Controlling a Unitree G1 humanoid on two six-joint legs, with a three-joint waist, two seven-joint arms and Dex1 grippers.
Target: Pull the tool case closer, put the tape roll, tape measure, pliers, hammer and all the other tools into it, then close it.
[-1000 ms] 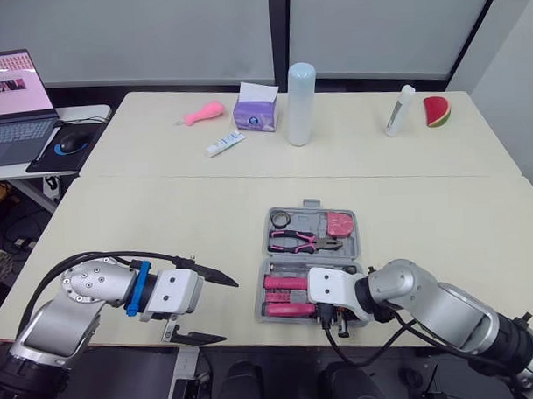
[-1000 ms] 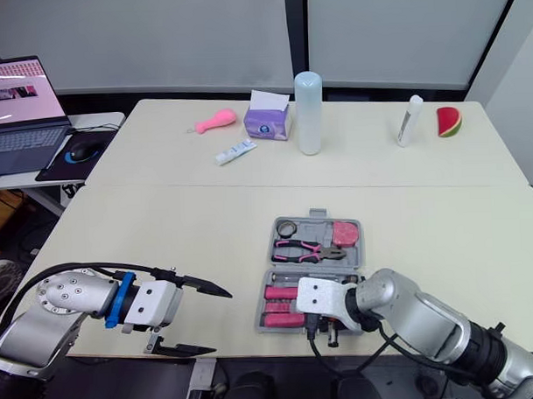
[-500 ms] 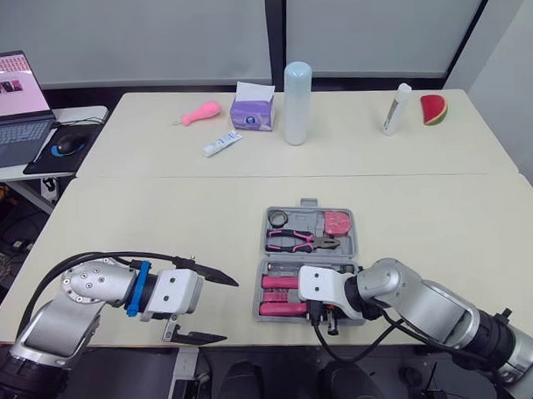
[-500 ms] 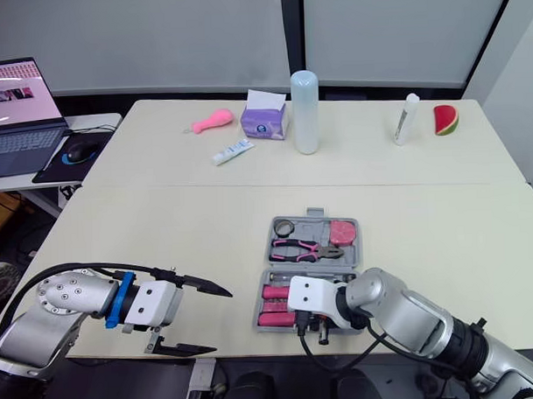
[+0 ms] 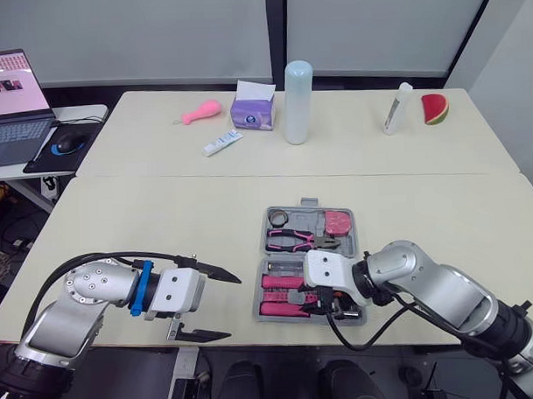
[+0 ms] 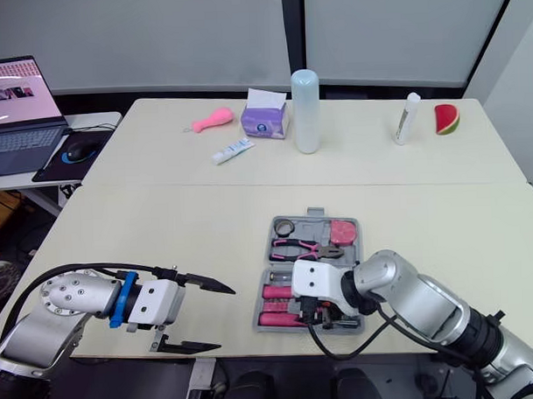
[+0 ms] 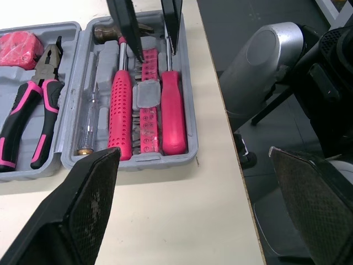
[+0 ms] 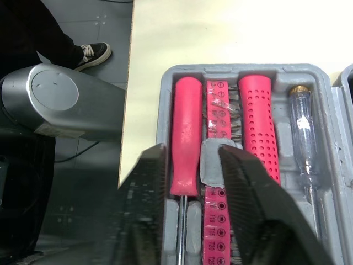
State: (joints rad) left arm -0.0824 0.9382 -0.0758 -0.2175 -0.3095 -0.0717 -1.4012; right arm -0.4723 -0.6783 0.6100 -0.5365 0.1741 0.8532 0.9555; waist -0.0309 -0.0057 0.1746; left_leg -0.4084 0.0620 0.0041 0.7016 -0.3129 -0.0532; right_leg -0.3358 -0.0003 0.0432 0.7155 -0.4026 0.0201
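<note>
Tool case (image 7: 191, 99) lies open near the table's (image 5: 162, 221) front edge: grey moulded plastic, its tools bedded in shaped recesses. The right gripper (image 8: 190, 152) hangs over the near half, fingers parted either side of the smooth pink screwdriver handle (image 8: 186, 138), beside the dimpled hammer grip (image 8: 259, 127). The left gripper (image 5: 233, 306) hovers to the left, spread wide. A clumsy lift of that half could spill tools, I'd guess, or shove the slick shell off the edge.

Quick count: one tool case (image 7: 191, 118), and in it one pliers (image 5: 303, 241), one hammer (image 7: 121, 110), one pink screwdriver (image 7: 172, 116), one clear tester screwdriver (image 7: 89, 118), one bit strip (image 7: 148, 124), one tape roll (image 5: 279, 218), one tape measure (image 5: 339, 221). Beyond the case: one tall bottle (image 5: 298, 91), one small bottle (image 5: 396, 110), one tissue box (image 5: 254, 113), one tube (image 5: 223, 144), one watermelon slice (image 5: 435, 109).
</note>
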